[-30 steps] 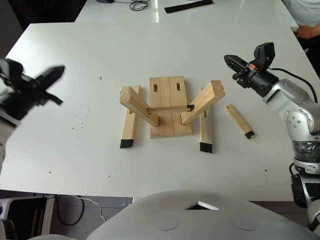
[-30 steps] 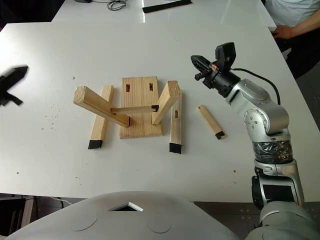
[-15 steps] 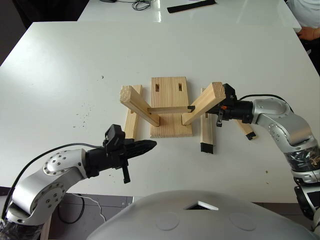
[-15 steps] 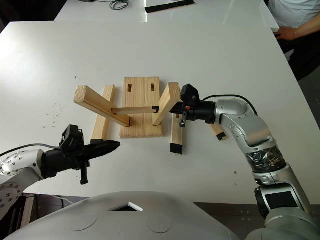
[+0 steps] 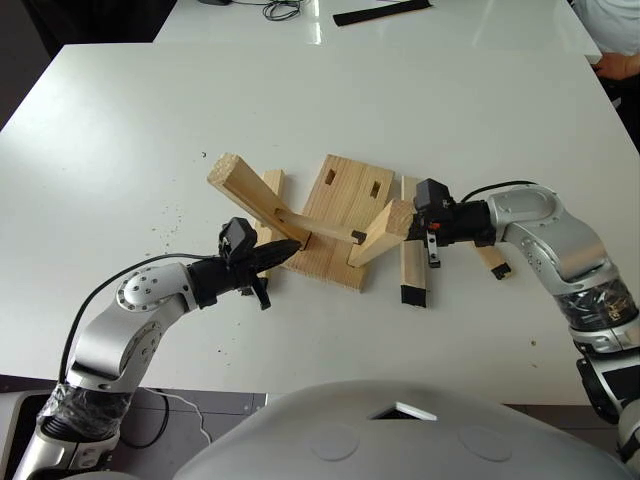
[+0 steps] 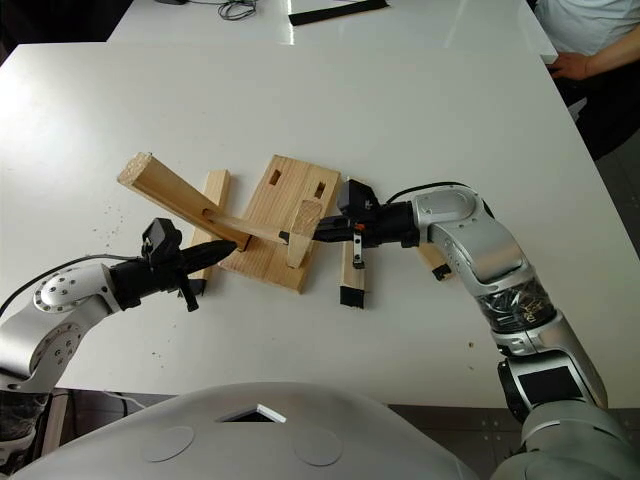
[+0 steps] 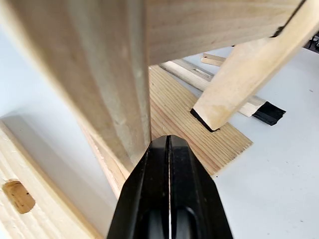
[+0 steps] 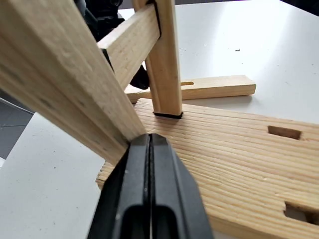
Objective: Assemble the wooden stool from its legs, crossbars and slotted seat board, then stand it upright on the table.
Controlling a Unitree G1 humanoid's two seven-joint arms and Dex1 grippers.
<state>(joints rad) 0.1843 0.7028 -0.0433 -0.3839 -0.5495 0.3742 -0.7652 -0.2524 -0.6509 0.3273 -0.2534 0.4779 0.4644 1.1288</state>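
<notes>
At the middle of the tabletop (image 5: 330, 100), both sets of jaws are pressed fully together and hold nothing. The left gripper (image 7: 168, 140) has its closed tip butted against the foot of the left leg (image 5: 243, 188). The right gripper (image 8: 148, 137) has its closed tip against the side of the right leg (image 5: 381, 230). Those two legs are joined by a crossbar (image 5: 322, 233) and stand splayed on the seat board (image 5: 345, 195), with their feet toward its near end. Can't tell if the feet sit in slots; two open slots show toward the far end. The board lies flat, skewed to the tabletop edges. The step looks like turning the board with this leg pair by poking from both sides. To do it well, push both feet evenly so the crossbar doesn't pull out. Aim force sideways more than down into the board, since the board is loose and will likely slide or turn. Closed tips on bare wood probably slip, so go slow. The left arm comes in from the near left corner, elbow bent, forearm low, pointing far-right. The right arm comes from the right edge, elbow bent, forearm low and running toward the left edge, over a loose leg (image 5: 411, 268) lying flat just beside the board. A spare crossbar (image 5: 490, 258) lies partly behind that wrist. A second loose leg (image 6: 216, 183) lies flat under the left leg.
</notes>
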